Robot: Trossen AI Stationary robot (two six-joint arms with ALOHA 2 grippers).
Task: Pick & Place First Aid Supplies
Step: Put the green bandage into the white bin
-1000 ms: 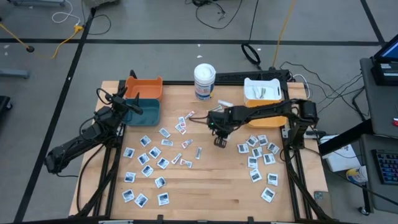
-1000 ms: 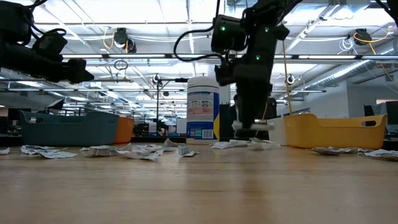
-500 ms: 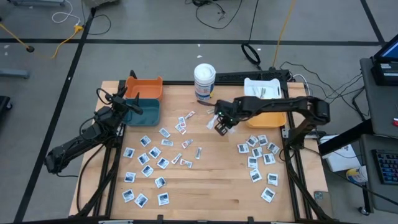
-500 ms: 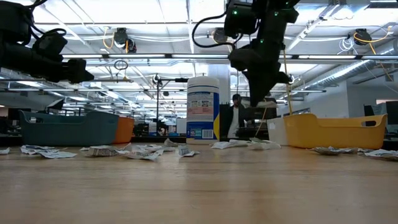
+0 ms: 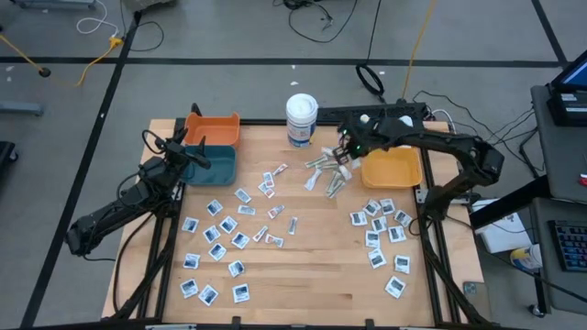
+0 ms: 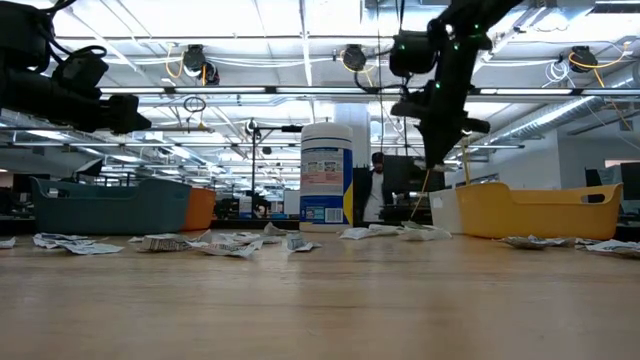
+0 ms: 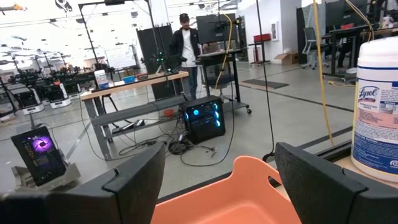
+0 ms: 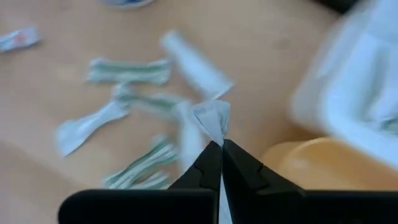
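Right now we are pinching a narrow wrapped strip [image 8: 213, 118] in our closed right claw [image 8: 221, 148], its long axis running straight out past the fingertips. We are hanging above the loose strips [image 5: 323, 170], with the white bin [image 5: 385, 131] and yellow bin [image 5: 391, 169] just beyond. Our left claw [image 7: 217, 180] is waiting, spread wide, over the orange bin [image 7: 239, 199] across the tabletop [image 5: 303, 266].

My wooden table [image 5: 303, 266] carries scattered sachets [image 5: 215, 252] and wrapped strips [image 5: 326, 174]; orange bin [image 5: 213, 124], teal bin [image 5: 215, 167], yellow bin [image 5: 390, 170]. A white tub [image 5: 301, 119] stands at its back edge.
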